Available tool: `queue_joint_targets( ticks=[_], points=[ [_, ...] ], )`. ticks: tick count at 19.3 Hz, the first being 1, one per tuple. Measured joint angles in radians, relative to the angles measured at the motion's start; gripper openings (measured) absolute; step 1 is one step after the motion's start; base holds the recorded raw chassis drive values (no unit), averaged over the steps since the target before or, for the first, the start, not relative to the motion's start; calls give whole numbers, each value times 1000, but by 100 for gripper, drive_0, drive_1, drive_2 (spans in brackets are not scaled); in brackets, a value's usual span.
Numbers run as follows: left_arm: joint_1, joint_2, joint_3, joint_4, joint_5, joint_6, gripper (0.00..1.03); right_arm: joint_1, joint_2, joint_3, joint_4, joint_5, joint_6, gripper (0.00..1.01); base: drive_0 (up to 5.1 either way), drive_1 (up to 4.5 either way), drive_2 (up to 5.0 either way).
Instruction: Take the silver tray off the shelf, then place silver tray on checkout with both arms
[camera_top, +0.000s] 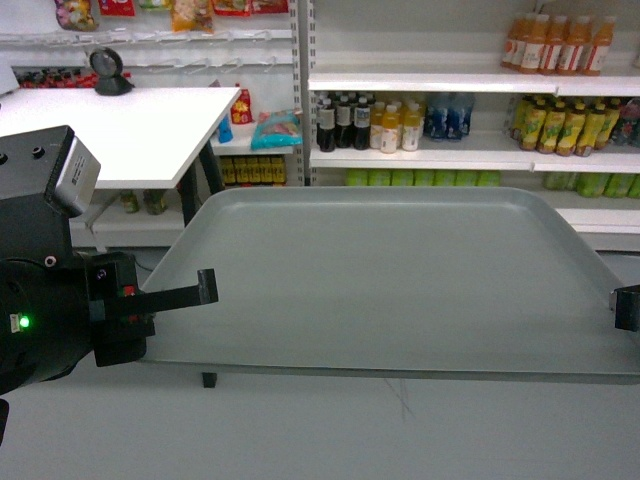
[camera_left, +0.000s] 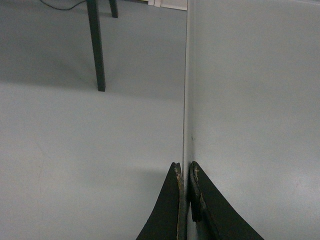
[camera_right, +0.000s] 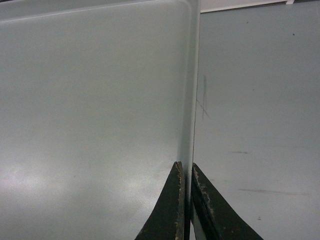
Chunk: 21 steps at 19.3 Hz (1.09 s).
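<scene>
The large flat dull grey-green tray w/ rounded corners and a low raised rim (camera_top: 390, 280) hangs in the air, level, above the grey floor (camera_top: 300, 430), carried betw. two black arms, one per short side. Left gripper (camera_left: 185, 200) is pinched narrow on the tray's left rim, fingers either side of the edge in the wrist view; right gripper (camera_right: 187, 200) is clamped the same way on the right rim. Gripping opposite edges is prob. what keeps so wide a sheet from tipping (one arm alone would likely let it sag).

Tray is already clear of the glossy white store shelves (camera_top: 470, 158) behind it, which carry rows of bottles. The matte white counter top (camera_top: 120, 125), the likely checkout, sits well apart at the upper left on dark legs, so the carry looks about midway.

Count: 1 tray, 2 grippers, 1 counter; the tray carries no objects.
</scene>
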Motion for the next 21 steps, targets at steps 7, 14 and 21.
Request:
queue_joint_targets(
  ticks=[7,14,21],
  points=[
    [0,0,0,3,-2,0,3,0,0,0,2,0,0,2,-502,234,234],
    [0,0,0,2,-3,0,3,0,0,0,-2,0,0,2,-504,232,232],
    [0,0,0,3,-5,0,3,0,0,0,0,1,0,2,-501,235,235]
  ],
)
